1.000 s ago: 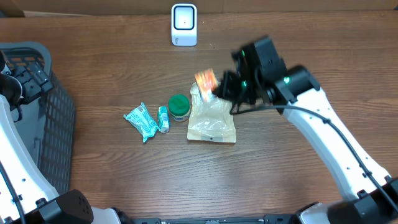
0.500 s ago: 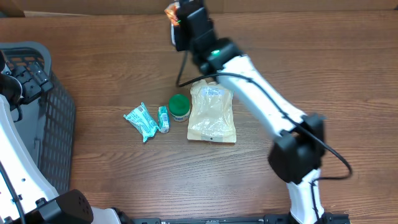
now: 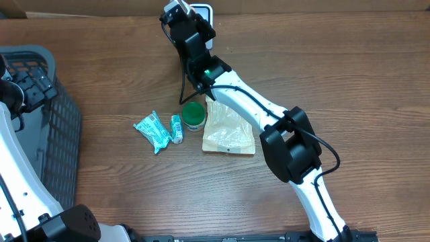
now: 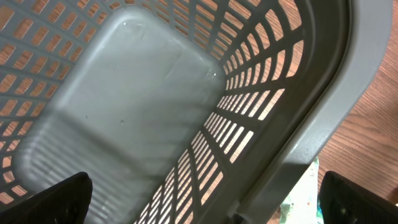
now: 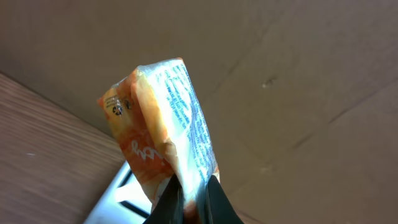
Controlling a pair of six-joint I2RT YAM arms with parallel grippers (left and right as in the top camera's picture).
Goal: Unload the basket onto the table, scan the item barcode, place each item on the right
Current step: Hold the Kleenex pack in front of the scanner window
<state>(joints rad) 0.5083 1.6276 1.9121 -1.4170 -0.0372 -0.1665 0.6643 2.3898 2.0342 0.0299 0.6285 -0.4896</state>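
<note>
My right gripper (image 5: 193,200) is shut on the lower edge of an orange and white snack packet (image 5: 158,127), which stands up with its blue-printed white side facing right. Just below the packet in that view is the white scanner (image 5: 115,202). From overhead, the right gripper (image 3: 176,15) hangs at the table's far edge, right beside the white scanner (image 3: 203,13) and partly covering it. The packet is mostly hidden there. My left gripper (image 4: 205,205) is open over the grey basket (image 4: 155,93), with nothing between its fingers.
On the table lie a clear pouch (image 3: 230,128), a green-capped jar (image 3: 193,115) and two teal packets (image 3: 153,130) (image 3: 176,128). The grey basket (image 3: 47,128) stands at the left edge. A cardboard wall (image 5: 298,74) rises behind the scanner.
My right arm has swung from above the clear pouch to the far edge, carrying the orange packet up to the scanner. The left arm has not moved.
</note>
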